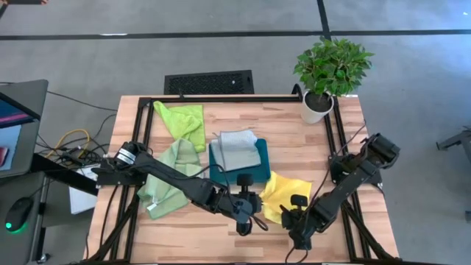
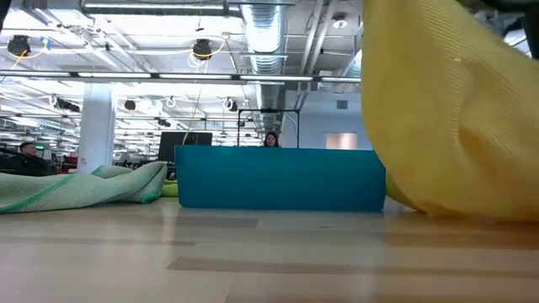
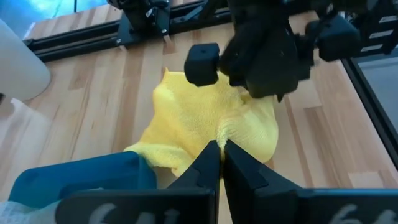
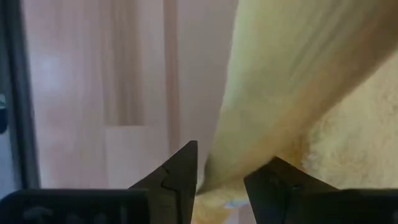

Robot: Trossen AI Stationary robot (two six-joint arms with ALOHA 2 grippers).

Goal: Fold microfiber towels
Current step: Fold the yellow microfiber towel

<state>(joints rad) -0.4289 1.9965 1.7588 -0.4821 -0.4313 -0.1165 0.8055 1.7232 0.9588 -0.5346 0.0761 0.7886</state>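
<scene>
The yellow towel (image 1: 280, 188) lies bunched on the table right of the teal tray (image 1: 221, 173), and one side of it rises high in the low view (image 2: 446, 109). My left gripper (image 1: 246, 217) is shut on its near left part. My right gripper (image 1: 294, 221) stands at its near right part, with cloth filling the gap between its fingers (image 4: 221, 177). The light grey towel (image 1: 239, 147) lies on the tray. The lime green towel (image 1: 184, 121) and the pale sage towel (image 1: 168, 180) lie on the table left of the tray. My left gripper pinches a puckered fold of the yellow towel (image 3: 231, 127) between its two fingertips, coming slanted down from the table's left. The cloth beyond the pinch spreads out on the table. My right gripper has a thick fold of the yellow towel (image 4: 230, 155) between its two fingers, which stay a little apart. The cloth runs up and away from them; one layer or several, I cannot tell.
A potted plant (image 1: 331, 73) stands at the far right corner. Bare wood lies along the near edge in front of both grippers. Black frame rails run along the table's sides. A person shows far off in the room behind the tray (image 2: 271, 140).
</scene>
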